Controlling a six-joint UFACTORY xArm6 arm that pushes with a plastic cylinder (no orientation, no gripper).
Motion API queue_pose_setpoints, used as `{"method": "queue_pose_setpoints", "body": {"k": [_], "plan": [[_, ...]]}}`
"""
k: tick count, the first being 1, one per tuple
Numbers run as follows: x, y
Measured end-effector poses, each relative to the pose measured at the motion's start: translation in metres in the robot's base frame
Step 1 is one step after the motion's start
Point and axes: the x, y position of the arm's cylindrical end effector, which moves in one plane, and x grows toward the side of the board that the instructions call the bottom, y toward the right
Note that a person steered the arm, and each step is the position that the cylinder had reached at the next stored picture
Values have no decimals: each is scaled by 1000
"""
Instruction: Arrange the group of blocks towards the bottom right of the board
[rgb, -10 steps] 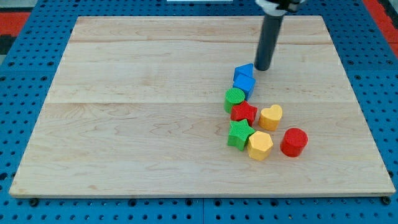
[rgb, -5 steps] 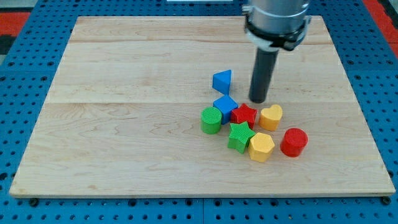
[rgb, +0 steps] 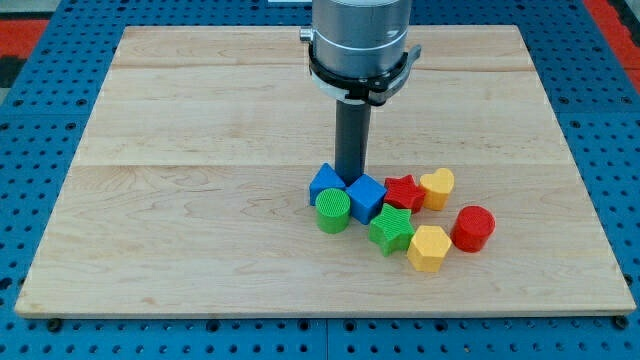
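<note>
Looking for writing, you find none readable on the blocks or the wooden board (rgb: 200, 200). My tip (rgb: 349, 180) holds nothing, being a bare rod; it stands upright, its end partly hidden behind the blue triangular block (rgb: 324, 184) and blue cube (rgb: 366, 196). Near them lie the green cylinder (rgb: 333, 211), green star (rgb: 392, 230), red star (rgb: 404, 192), yellow heart (rgb: 437, 187), yellow hexagon (rgb: 429, 247) and red cylinder (rgb: 473, 228), clustered right of centre.
</note>
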Motion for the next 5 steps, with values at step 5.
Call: {"method": "queue_pose_setpoints", "body": {"k": [5], "plan": [[36, -12]]}}
